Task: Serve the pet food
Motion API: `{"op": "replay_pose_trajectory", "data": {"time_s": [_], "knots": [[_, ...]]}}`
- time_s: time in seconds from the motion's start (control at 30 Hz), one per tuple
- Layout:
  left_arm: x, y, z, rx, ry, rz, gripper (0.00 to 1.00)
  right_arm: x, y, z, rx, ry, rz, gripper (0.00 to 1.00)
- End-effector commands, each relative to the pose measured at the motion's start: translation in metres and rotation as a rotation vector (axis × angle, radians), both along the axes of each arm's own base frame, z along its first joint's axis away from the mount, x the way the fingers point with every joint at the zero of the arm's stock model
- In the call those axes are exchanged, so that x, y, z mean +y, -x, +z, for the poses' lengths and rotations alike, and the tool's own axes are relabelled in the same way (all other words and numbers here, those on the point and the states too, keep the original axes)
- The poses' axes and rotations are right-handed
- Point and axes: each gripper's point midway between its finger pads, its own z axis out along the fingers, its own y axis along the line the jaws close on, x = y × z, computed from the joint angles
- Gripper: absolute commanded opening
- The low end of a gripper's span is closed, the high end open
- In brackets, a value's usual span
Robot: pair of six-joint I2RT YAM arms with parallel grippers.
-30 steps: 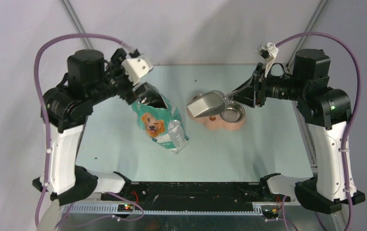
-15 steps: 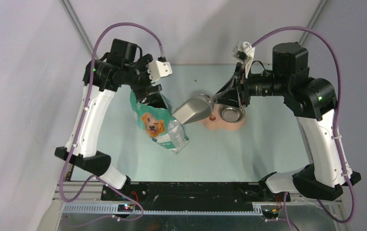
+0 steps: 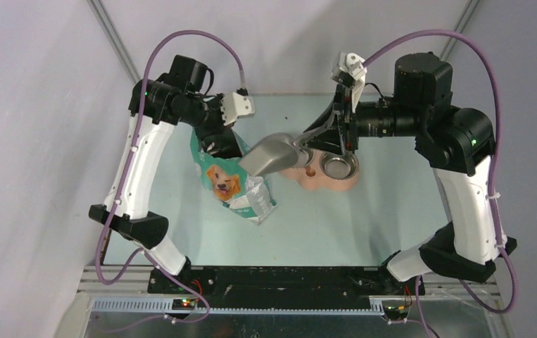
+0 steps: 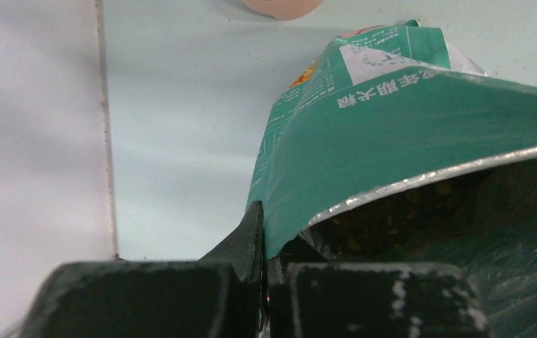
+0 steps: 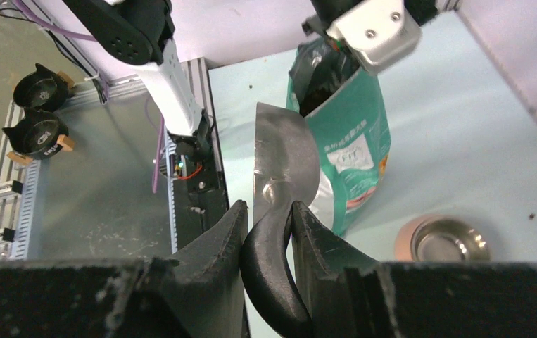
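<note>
I see nothing served yet: my left claw (image 4: 261, 243) pinches the bag (image 4: 392, 127) rim, my right claw (image 5: 269, 215) clamps the scoop (image 5: 286, 158), and the pet food (image 4: 385, 222) lies just ahead.

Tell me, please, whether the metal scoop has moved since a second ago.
Yes: the metal scoop moved left, off the pink feeder toward the teal bag.

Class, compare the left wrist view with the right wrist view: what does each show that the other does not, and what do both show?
Left wrist only: pet food lying inside the open bag. Right wrist only: the scoop gripped by the right fingers, and the steel bowl. Both: the bag, the pale table and the pink feeder.
</note>
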Motion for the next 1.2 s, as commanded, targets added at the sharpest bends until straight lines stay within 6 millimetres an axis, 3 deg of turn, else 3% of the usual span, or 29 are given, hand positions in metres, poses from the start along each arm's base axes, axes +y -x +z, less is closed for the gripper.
{"op": "replay_pose_trajectory", "data": {"time_s": [0.0, 0.13, 0.37, 0.5, 0.67, 0.77, 0.83, 0.93, 1.0, 1.17], "knots": [[0.006, 0.008, 0.026, 0.069, 0.195, 0.272, 0.00, 0.017, -0.009, 0.033, -0.129, -0.058, 0.003, 0.00], [0.028, 0.014, 0.057, -0.009, 0.310, 0.489, 0.00, 0.036, -0.012, 0.044, -0.161, -0.090, -0.002, 0.00], [0.057, 0.012, 0.077, -0.080, 0.419, 0.763, 0.00, 0.056, -0.032, 0.056, -0.264, -0.093, -0.119, 0.00], [0.078, 0.001, 0.082, -0.162, 0.420, 0.881, 0.00, 0.064, -0.030, 0.061, -0.287, -0.106, -0.118, 0.00], [0.126, -0.022, 0.080, -0.212, 0.411, 1.114, 0.00, 0.069, -0.028, 0.055, -0.285, -0.090, -0.103, 0.00], [0.154, -0.024, 0.074, -0.198, 0.419, 1.233, 0.00, 0.071, -0.027, 0.054, -0.290, -0.086, -0.100, 0.00], [0.162, -0.022, 0.073, -0.180, 0.446, 1.277, 0.00, 0.072, -0.029, 0.054, -0.299, -0.087, -0.106, 0.00], [0.166, -0.016, 0.065, -0.126, 0.484, 1.312, 0.00, 0.076, -0.032, 0.052, -0.300, -0.091, -0.108, 0.00], [0.149, -0.009, 0.058, -0.041, 0.530, 1.259, 0.00, 0.080, -0.033, 0.052, -0.296, -0.097, -0.105, 0.00], [0.072, 0.017, 0.048, 0.306, 0.739, 1.035, 0.00, 0.087, -0.032, 0.056, -0.255, -0.127, -0.101, 0.00]]}}
